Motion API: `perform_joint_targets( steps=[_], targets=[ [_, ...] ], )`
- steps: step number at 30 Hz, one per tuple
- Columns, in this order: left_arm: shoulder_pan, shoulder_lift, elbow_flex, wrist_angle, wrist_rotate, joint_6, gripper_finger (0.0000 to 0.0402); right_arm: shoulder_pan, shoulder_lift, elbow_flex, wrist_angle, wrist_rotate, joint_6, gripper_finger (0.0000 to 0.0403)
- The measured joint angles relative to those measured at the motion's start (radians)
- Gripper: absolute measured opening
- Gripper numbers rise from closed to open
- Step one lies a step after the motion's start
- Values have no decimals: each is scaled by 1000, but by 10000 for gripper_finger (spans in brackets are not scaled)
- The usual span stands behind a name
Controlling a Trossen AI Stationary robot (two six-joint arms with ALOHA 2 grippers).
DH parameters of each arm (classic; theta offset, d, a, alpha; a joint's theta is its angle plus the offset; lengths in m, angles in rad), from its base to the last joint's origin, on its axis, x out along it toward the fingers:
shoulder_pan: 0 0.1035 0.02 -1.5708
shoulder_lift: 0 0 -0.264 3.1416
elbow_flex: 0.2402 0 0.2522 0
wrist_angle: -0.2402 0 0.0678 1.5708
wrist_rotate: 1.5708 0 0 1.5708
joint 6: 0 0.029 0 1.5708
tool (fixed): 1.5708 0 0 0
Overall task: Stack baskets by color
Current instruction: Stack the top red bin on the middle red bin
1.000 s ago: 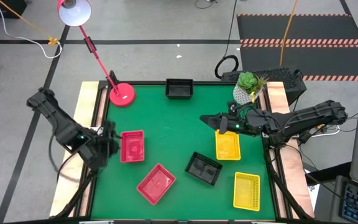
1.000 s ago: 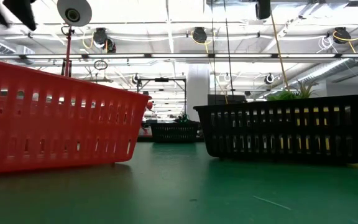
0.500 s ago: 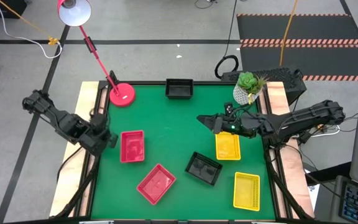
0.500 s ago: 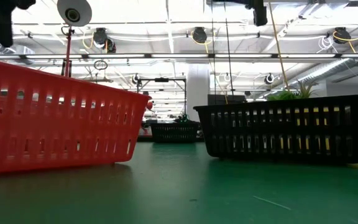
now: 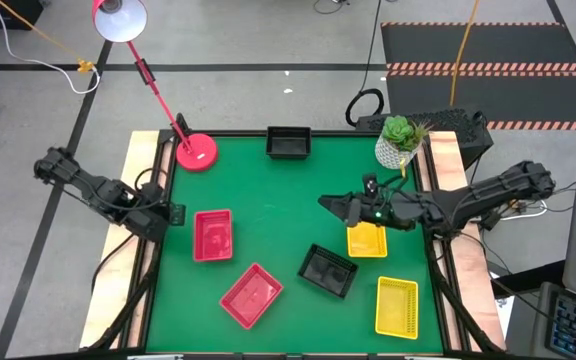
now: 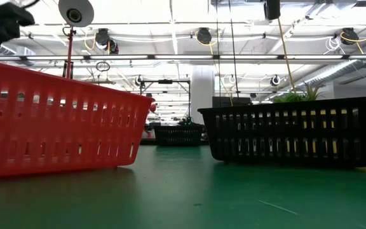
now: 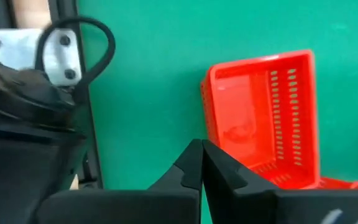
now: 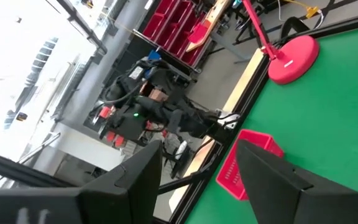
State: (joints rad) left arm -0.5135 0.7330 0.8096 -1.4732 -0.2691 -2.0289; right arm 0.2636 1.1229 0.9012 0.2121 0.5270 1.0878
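Six baskets show on the green table in the high view. A black basket (image 5: 288,143) sits at the far edge and another black basket (image 5: 328,270) near the middle. Two red baskets (image 5: 213,235) (image 5: 251,295) lie on the left. One yellow basket (image 5: 366,242) is partly under my right arm, and another yellow basket (image 5: 396,306) lies front right. My left gripper (image 5: 171,215) is shut and empty at the table's left edge, left of the red basket (image 7: 263,118). My right gripper (image 5: 328,203) hovers open over mid-table, pointing left.
A pink-red lamp base (image 5: 197,152) stands at the far left corner and a white plant pot (image 5: 390,152) at the far right. In the low view a red basket (image 6: 56,121) and a black basket (image 6: 294,130) fill the foreground. Bare green mat (image 5: 268,195) lies mid-table.
My left gripper has drawn back from beside the red basket toward the table's left and far edges, and its wrist has rolled. The baskets lie where they lay.
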Motion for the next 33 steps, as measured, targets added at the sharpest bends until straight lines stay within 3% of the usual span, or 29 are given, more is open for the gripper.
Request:
perform_joint_targets(
  steps=[4,11,22,26,33],
  targets=[
    [21,-15,-76,57,41,18,7,1,0,0,0,-4,0,201],
    [82,69,-69,74,59,49,16,0,0,0,1,-3,0,201],
    [234,170,-69,121,120,217,17,1,0,0,1,-4,-1,201],
    [279,204,-66,167,112,350,17,0,0,0,1,-5,-3,201],
    [393,269,-65,144,112,417,17,12,0,0,0,-11,-7,201]
  ],
)
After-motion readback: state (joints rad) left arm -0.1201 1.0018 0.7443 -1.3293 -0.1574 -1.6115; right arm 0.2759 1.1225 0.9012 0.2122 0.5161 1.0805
